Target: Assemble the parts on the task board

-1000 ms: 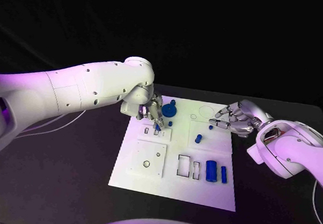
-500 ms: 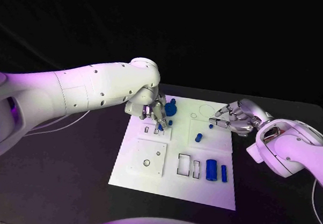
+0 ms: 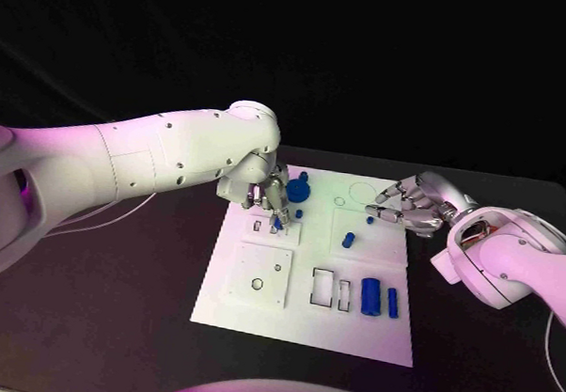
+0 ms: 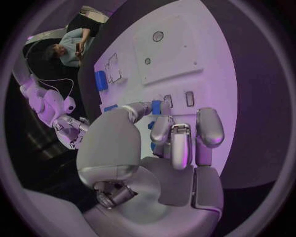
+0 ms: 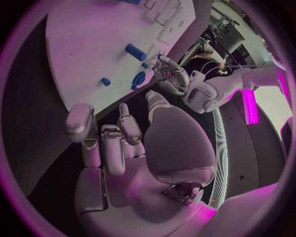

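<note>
- the task board point(image 3: 302, 302) is laid flat in the middle of the black tabletop point(image 3: 105, 329); it is seen as a white plate with outlined recesses.
- on the near part of the board, a thick blue cylinder point(image 3: 370, 299) is laid beside a thinner blue rod point(image 3: 392, 305), apart but close together; two rectangular outlines are seen just beside them, towards the left arm.
- a square plate area with small holes point(image 3: 259, 277) is located on the near part of the board on the left arm's side.
- a small blue peg point(image 3: 348, 242) is placed near the middle of the board, and a round blue part point(image 3: 298, 192) at the far end.
- in the left wrist view, the board point(image 4: 185, 54) is seen beyond the fingers, with a blue part point(image 4: 101, 80) lying at its edge.
- the left robot hand point(image 3: 264, 194) is positioned over the far part of the board, beside the round blue part; a small blue part point(image 3: 278, 220) is seen at its fingertips. in the left wrist view a blue piece point(image 4: 157, 106) is pinched between the thumb and a finger point(image 4: 162, 129), so this hand is gripping it.
- the right robot hand point(image 3: 410, 208) is held above the far edge of the board on the right arm's side, with the fingers curled inward; nothing is seen held in it, and in the right wrist view the fingers point(image 5: 105, 143) are bent over the palm with no object between them.
- in the right wrist view, blue parts point(image 5: 135, 52) are seen lying on the board point(image 5: 86, 44).
</note>
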`<state>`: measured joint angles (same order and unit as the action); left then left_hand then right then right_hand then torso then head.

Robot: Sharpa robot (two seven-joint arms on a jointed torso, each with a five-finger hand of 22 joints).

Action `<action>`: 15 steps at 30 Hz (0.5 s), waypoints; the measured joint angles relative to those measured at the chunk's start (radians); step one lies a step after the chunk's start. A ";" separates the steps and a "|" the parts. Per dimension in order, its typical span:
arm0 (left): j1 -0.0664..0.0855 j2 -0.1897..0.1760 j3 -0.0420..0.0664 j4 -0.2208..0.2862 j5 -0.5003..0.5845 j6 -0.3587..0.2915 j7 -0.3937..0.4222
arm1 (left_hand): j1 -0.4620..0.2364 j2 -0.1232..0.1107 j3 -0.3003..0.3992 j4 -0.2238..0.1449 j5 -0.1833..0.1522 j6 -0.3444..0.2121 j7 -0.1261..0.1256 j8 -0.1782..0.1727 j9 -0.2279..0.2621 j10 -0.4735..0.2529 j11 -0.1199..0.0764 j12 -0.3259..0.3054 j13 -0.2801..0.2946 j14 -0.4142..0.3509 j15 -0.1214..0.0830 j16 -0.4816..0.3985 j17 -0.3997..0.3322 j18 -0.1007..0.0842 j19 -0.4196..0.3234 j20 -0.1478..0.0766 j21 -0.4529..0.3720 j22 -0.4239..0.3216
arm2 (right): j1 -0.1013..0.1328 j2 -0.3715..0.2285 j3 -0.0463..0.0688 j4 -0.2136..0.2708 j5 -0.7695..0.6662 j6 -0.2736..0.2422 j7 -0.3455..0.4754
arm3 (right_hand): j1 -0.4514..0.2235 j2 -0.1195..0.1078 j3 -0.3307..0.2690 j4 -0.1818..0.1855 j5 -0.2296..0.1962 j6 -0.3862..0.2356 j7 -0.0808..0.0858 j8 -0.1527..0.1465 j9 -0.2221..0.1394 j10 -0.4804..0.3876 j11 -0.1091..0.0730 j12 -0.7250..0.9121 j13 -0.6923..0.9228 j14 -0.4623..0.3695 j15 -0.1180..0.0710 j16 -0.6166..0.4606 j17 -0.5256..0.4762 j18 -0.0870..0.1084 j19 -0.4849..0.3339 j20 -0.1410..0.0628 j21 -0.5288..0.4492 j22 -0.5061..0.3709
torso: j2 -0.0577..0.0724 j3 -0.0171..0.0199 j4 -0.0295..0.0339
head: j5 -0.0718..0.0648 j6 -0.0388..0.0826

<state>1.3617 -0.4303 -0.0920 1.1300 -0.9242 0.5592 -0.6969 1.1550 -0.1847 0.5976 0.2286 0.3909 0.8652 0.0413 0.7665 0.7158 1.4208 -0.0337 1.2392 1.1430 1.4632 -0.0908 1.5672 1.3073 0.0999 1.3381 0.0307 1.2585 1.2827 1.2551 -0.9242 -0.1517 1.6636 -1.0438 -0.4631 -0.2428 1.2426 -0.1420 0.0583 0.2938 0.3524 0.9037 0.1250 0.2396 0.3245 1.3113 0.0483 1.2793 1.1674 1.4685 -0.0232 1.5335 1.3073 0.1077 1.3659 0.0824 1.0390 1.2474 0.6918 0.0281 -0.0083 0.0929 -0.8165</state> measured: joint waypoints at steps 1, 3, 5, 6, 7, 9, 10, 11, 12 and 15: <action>0.000 0.000 0.000 0.000 -0.001 0.002 0.000 | 0.000 0.000 0.000 0.000 0.000 0.000 0.000 0.000 0.000 0.000 0.000 0.000 0.000 0.000 0.000 0.000 0.000 0.000 0.000 0.000 0.000 0.000 | 0.000 0.000 0.000 0.000 0.000 0.000 0.000 | 0.000 0.000 0.000 0.000 0.000 0.000 0.000 0.000 0.000 0.000 0.000 0.000 0.000 0.000 0.000 0.000 0.000 0.000 0.000 0.000 0.000 0.000 | 0.000 -0.0001 0.0000 | 0.000 0.000; 0.000 -0.001 -0.001 -0.001 -0.002 0.006 0.000 | 0.000 0.000 -0.003 -0.003 0.000 0.000 0.000 0.000 0.000 0.000 0.000 0.000 0.000 0.000 0.000 0.000 0.000 0.000 0.000 0.000 0.000 0.000 | 0.000 0.000 0.000 0.000 0.000 -0.001 0.000 | 0.000 0.000 0.000 0.000 0.000 0.000 0.000 0.000 0.000 0.000 0.000 0.000 -0.003 0.000 0.000 0.000 0.000 0.000 0.000 0.000 -0.006 0.000 | 0.000 -0.0002 0.0000 | 0.000 0.000; 0.000 -0.001 -0.001 -0.002 -0.002 0.010 0.000 | -0.001 -0.001 -0.003 -0.003 0.000 0.000 0.000 0.000 0.000 0.000 0.000 0.000 0.000 0.000 0.000 0.000 0.000 0.000 0.000 0.000 0.000 0.000 | 0.000 0.000 0.000 0.000 0.000 -0.002 0.001 | 0.000 0.000 0.000 0.000 0.004 0.000 0.000 0.000 0.000 -0.002 -0.002 -0.003 -0.005 0.000 0.000 0.000 0.000 0.000 0.000 0.000 -0.009 -0.003 | -0.001 -0.0003 0.0000 | 0.000 -0.001; 0.000 -0.002 -0.001 -0.002 -0.003 0.011 0.000 | -0.004 -0.004 -0.003 -0.003 0.000 0.000 0.000 0.000 0.000 0.000 0.000 0.000 0.000 0.000 0.000 0.000 0.000 0.000 0.000 0.000 0.000 0.000 | 0.000 0.000 0.000 0.000 0.000 -0.003 0.002 | 0.000 0.000 0.000 0.000 0.004 -0.002 0.002 0.000 0.000 -0.004 -0.004 -0.005 -0.006 0.000 0.000 0.000 0.000 0.000 0.000 0.000 -0.014 -0.005 | -0.001 -0.0003 0.0001 | 0.000 -0.001; 0.000 -0.002 -0.001 -0.002 -0.003 0.012 0.000 | -0.004 -0.004 -0.003 -0.003 0.000 0.000 0.000 0.000 0.000 0.000 0.000 0.000 0.000 0.000 0.000 0.000 0.000 0.000 0.000 0.000 0.000 0.000 | 0.000 0.000 0.000 0.000 0.000 -0.004 0.002 | 0.000 0.000 0.000 0.000 0.004 -0.003 0.003 0.000 0.000 -0.004 -0.004 -0.005 -0.007 0.000 0.000 0.000 0.000 0.000 0.000 0.000 -0.015 -0.005 | -0.001 -0.0004 0.0003 | 0.000 -0.001; -0.001 -0.003 -0.002 -0.002 -0.004 0.014 0.000 | -0.008 0.000 -0.003 -0.003 0.000 0.000 0.000 0.000 0.000 0.000 0.000 0.000 -0.001 0.000 0.000 0.000 0.000 0.000 0.000 0.000 0.000 0.000 | 0.000 -0.001 0.000 0.000 0.000 -0.008 0.004 | 0.004 0.004 0.000 0.000 0.004 -0.003 0.003 0.000 0.000 -0.007 0.000 -0.005 -0.011 0.000 0.000 -0.005 0.000 0.000 -0.002 -0.002 -0.023 -0.010 | 0.000 -0.0005 0.0006 | 0.000 -0.002; -0.001 -0.004 -0.002 -0.002 -0.004 0.015 0.000 | -0.008 0.000 -0.003 -0.003 0.000 0.000 0.000 0.000 0.000 0.000 0.000 0.000 -0.002 0.000 0.000 0.000 0.000 0.000 0.000 0.000 0.000 0.000 | 0.000 -0.001 0.000 0.000 0.000 -0.010 0.005 | 0.004 0.004 0.000 0.000 0.006 -0.003 0.003 0.000 0.000 -0.009 -0.002 -0.011 -0.013 0.000 0.000 -0.005 0.000 0.000 -0.009 -0.002 -0.032 -0.014 | 0.000 -0.0005 0.0007 | 0.000 -0.002; -0.001 -0.005 -0.002 -0.002 -0.004 0.015 0.000 | -0.008 0.000 -0.003 -0.003 0.000 0.000 0.000 0.000 0.000 0.000 0.000 0.000 -0.002 0.000 0.000 0.000 0.000 0.000 0.000 0.000 0.000 0.000 | 0.000 -0.001 0.000 0.000 0.000 -0.012 0.006 | 0.007 0.005 0.000 0.000 0.010 -0.003 0.003 0.000 0.000 -0.016 -0.001 -0.015 -0.018 0.000 0.000 -0.009 0.000 0.000 -0.015 0.000 -0.043 -0.021 | 0.000 -0.0005 0.0007 | 0.000 -0.002; -0.001 -0.006 -0.002 -0.002 -0.004 0.016 0.000 | -0.009 -0.001 -0.003 -0.003 0.000 0.000 0.000 0.000 0.000 0.000 0.000 0.000 -0.002 0.000 0.000 0.000 0.000 0.000 0.000 0.000 0.000 0.000 | 0.000 -0.001 0.000 0.000 0.000 -0.015 0.007 | 0.015 0.004 0.000 0.000 0.010 -0.003 0.003 0.000 0.001 -0.021 -0.001 -0.020 -0.023 0.000 0.000 -0.014 0.000 0.000 -0.019 0.001 -0.055 -0.027 | 0.000 -0.0006 0.0007 | 0.000 -0.002; -0.002 -0.008 -0.002 -0.003 -0.004 0.018 0.000 | -0.009 -0.001 -0.003 -0.003 0.000 0.000 0.000 0.000 0.000 0.000 0.000 0.000 -0.002 0.000 0.000 0.000 0.000 0.000 0.000 0.000 0.000 0.000 | 0.000 -0.001 0.000 0.000 0.001 -0.024 0.014 | 0.016 0.002 0.000 0.000 0.010 -0.011 0.003 0.000 0.003 -0.062 0.000 -0.066 -0.079 0.000 0.000 -0.040 0.000 0.016 -0.048 0.000 -0.117 -0.063 | 0.000 -0.0006 0.0007 | 0.000 -0.002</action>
<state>1.3599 -0.4387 -0.0944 1.1270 -0.9284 0.5769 -0.6972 1.1464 -0.1854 0.5949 0.2257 0.3906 0.8655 0.0412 0.7664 0.7157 1.4208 -0.0337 1.2392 1.1415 1.4632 -0.0908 1.5672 1.3073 0.0999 1.3381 0.0306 1.2585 1.2825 1.2550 -0.9250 -0.1517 1.6639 -1.0426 -0.4867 -0.2291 1.2589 -0.1396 0.0583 0.2938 0.3624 0.8932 0.1283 0.2396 0.3272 1.2488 0.0485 1.2135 1.0881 1.4686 -0.0232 1.4935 1.3073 0.1238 1.3183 0.0827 0.9216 1.1848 0.6913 0.0275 -0.0077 0.0929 -0.8181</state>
